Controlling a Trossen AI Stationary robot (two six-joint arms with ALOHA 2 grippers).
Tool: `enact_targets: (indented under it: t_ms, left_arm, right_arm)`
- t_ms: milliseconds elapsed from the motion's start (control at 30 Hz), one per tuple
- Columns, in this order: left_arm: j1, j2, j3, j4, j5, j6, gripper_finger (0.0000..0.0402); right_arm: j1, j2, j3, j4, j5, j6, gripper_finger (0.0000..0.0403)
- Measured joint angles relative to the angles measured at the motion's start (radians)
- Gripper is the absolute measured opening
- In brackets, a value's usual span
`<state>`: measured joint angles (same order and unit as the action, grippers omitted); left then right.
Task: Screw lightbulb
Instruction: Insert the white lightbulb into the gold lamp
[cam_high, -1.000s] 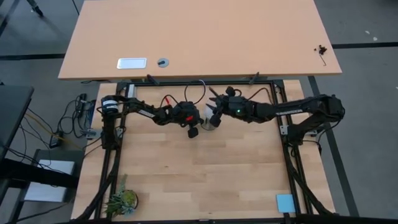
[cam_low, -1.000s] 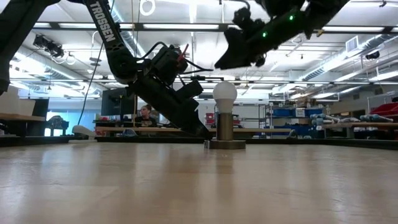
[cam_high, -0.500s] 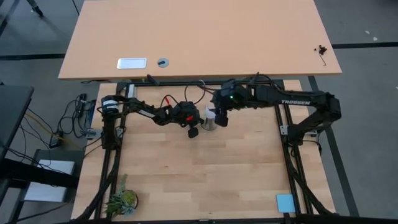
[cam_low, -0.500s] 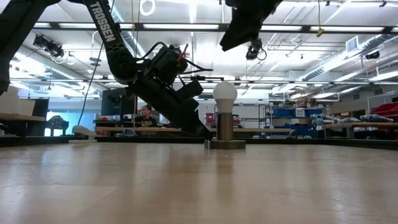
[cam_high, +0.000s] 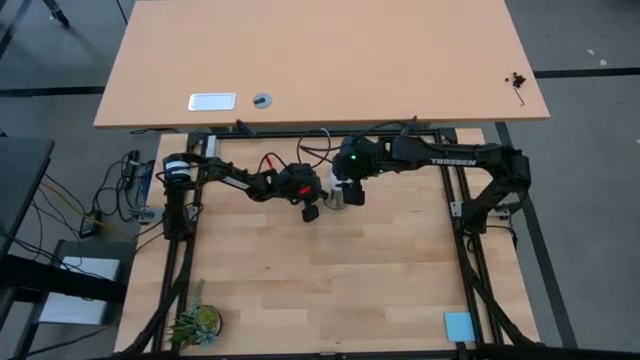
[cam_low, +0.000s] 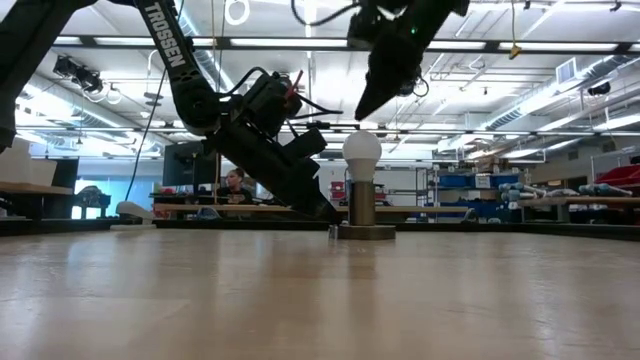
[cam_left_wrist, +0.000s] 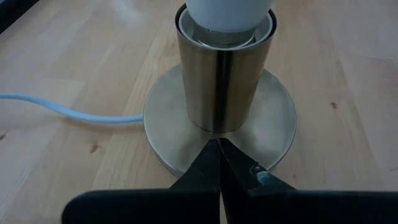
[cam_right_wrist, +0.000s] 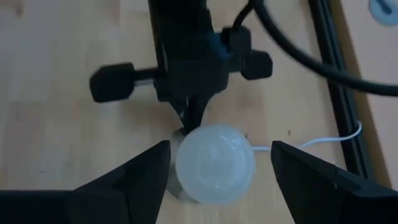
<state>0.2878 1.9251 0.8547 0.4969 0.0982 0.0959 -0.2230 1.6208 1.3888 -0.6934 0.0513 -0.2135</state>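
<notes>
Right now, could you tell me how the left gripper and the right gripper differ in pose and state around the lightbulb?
The left gripper is shut, its tips pressed on the metal socket base; the right gripper is open, fingers either side of the lightbulb. The left reaches in low at a slant; the right hangs above the bulb, pointing down, not touching it in the low view. Both are dark and two-fingered.

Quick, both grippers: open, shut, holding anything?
Left gripper: shut, tips pressed on the metal base, holding nothing.
Right gripper: open, above the lightbulb, not gripping it.
</notes>
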Motion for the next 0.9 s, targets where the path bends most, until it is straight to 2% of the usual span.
enact_targets:
  t_ms: [167, 433, 700, 800, 900]
  left_arm:
    - [0.0, 0.0, 0.0, 0.0, 0.0, 0.0, 0.0]
    - [0.0, 0.0, 0.0, 0.003, 0.001, 0.0, 0.0]
    - [0.0, 0.0, 0.0, 0.004, 0.001, 0.0, 0.0]
    - [0.0, 0.0, 0.0, 0.004, 0.001, 0.0, 0.0]
    - [0.0, 0.0, 0.0, 0.005, 0.001, 0.0, 0.0]
  right_arm:
    - [-0.021, 0.035, -0.001, -0.022, -0.003, -0.029, 0.0286]
    - [-0.051, 0.06, 0.0, -0.038, -0.069, -0.029, 0.0268]
    - [-0.062, 0.075, 0.003, -0.029, -0.075, -0.021, 0.025]
    - [-0.061, 0.075, 0.003, -0.032, -0.053, 0.053, 0.0241]
    - [-0.063, 0.075, 0.003, -0.043, -0.041, 0.201, 0.0233]
